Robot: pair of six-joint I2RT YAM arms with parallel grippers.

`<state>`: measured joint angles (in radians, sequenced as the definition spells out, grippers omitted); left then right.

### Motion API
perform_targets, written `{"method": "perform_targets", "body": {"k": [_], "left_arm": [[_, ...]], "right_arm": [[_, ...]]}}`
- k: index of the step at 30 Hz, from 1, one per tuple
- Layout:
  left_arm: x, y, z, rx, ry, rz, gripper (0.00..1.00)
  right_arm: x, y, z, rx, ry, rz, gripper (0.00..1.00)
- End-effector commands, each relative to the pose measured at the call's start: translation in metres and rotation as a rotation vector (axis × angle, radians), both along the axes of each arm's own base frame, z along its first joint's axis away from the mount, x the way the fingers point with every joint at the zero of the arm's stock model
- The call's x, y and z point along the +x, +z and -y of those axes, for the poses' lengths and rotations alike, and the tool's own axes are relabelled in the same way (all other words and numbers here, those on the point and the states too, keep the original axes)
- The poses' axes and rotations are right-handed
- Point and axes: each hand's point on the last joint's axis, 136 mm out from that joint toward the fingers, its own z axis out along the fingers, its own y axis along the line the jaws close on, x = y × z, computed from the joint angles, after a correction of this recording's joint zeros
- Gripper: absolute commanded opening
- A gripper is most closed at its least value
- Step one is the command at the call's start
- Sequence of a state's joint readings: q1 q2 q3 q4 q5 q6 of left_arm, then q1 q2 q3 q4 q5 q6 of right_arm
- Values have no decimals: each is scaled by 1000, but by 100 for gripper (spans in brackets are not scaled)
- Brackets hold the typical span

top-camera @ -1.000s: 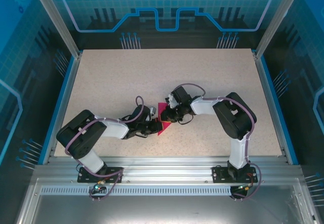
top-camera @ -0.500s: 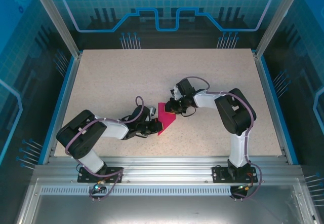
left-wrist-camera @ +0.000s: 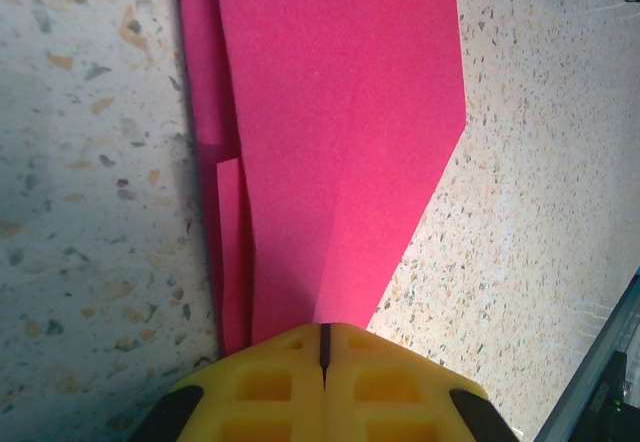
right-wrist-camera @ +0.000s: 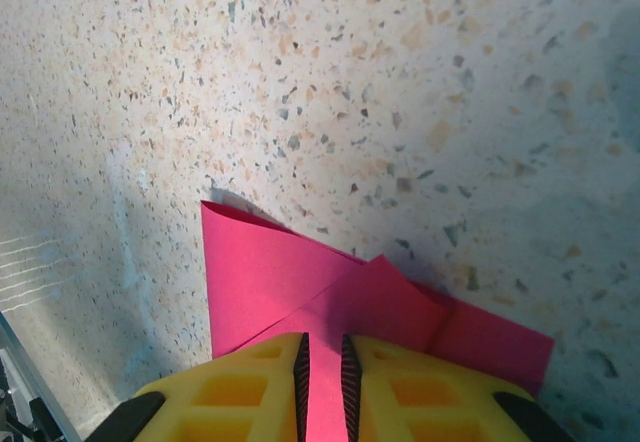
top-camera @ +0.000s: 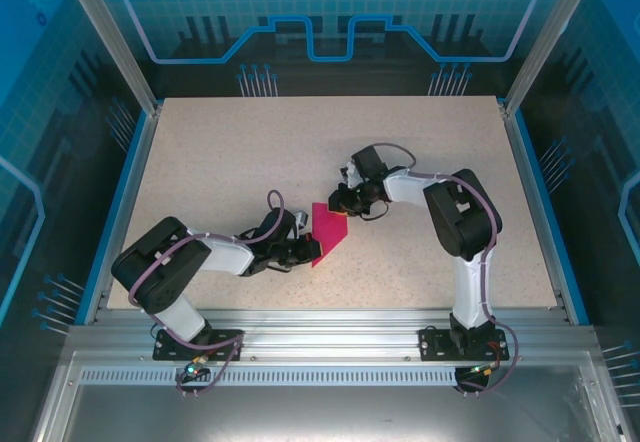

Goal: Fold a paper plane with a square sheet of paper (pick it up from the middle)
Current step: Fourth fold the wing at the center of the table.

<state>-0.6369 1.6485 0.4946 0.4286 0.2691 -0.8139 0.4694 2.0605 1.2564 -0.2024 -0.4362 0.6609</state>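
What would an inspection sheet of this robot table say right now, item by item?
Surface: speckled beige tabletop, no marks seen.
Job's things: pink paper, partly folded with creases and layered flaps, on the table between the two arms.
Clutter: nothing seen.
Grippers: left gripper shut on the paper's narrow end; right gripper part open over the paper, its yellow fingers apart.
Cables: purple cables loop along both arms.
Surroundings: blue translucent walls around the table; metal frame rail at the near edge.

Left end effector (left-wrist-camera: 322, 340) pinches closed; right end effector (right-wrist-camera: 324, 357) is part open.
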Motion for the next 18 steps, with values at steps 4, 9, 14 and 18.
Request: {"method": "perform_targets", "body": {"k": [4, 9, 14, 18], "left_arm": [[-78, -87, -65, 323, -2, -309, 2], [-78, -86, -65, 321, -1, -308, 2], [-77, -85, -64, 317, -1, -304, 2], [-77, -84, -64, 316, 0, -301, 2]], "right_arm": [[18, -19, 18, -43, -61, -20, 20], [30, -9, 22, -24, -76, -3, 20], [40, -5, 26, -28, -82, 6, 20], [45, -1, 30, -21, -89, 11, 21]]}}
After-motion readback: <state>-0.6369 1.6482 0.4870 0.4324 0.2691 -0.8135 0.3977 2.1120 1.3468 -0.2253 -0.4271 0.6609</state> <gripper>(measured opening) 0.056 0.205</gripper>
